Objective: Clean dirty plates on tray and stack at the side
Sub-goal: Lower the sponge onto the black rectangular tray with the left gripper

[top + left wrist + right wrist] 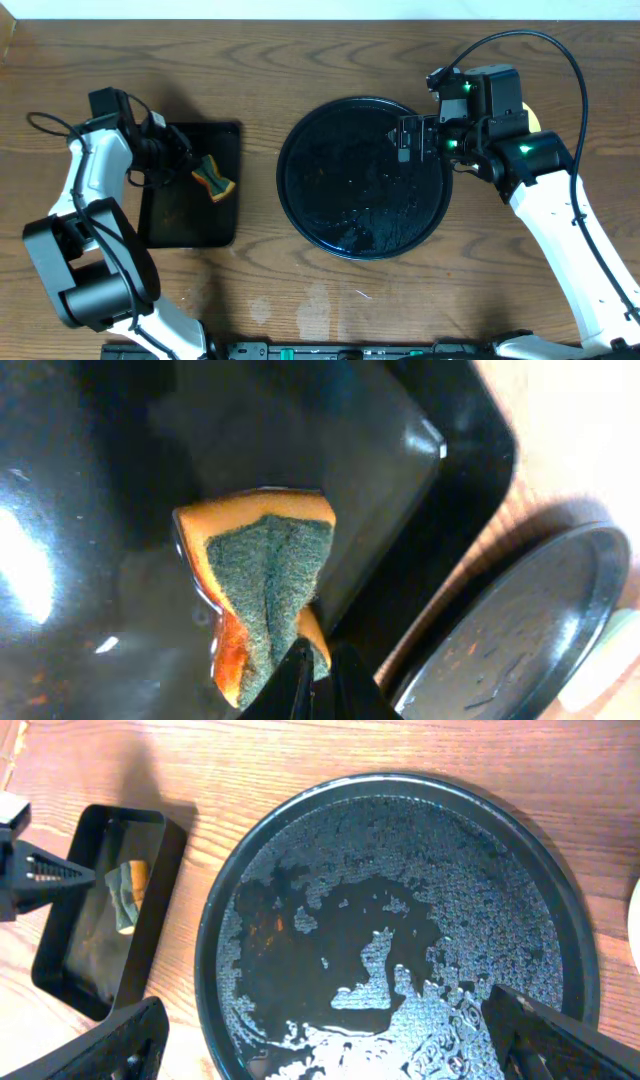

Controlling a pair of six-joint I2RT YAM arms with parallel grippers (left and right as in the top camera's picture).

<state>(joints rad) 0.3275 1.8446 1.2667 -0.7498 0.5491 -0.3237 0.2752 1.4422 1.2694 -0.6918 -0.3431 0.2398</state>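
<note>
Holds left gripper (315, 665) shut and empty near an orange, green-faced sponge (265, 575) in the rectangular black tray (380, 450), holds right gripper (408, 140) wide apart over the right side of the wet round glossy black tray (330, 200), mid-table.

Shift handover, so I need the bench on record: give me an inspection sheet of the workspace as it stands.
Surface: wooden table, faint pale smudges near the front edge.
Job's things: round tray wet, no plates on it; a pale yellow rim, probably a plate, shows behind the right arm.
Clutter: rectangular tray with the sponge.
Grippers: left gripper shut and empty near the sponge; right gripper open over the round tray's right side.
Cables: black cable looping above the right arm.
Surroundings: nothing seen.
</note>
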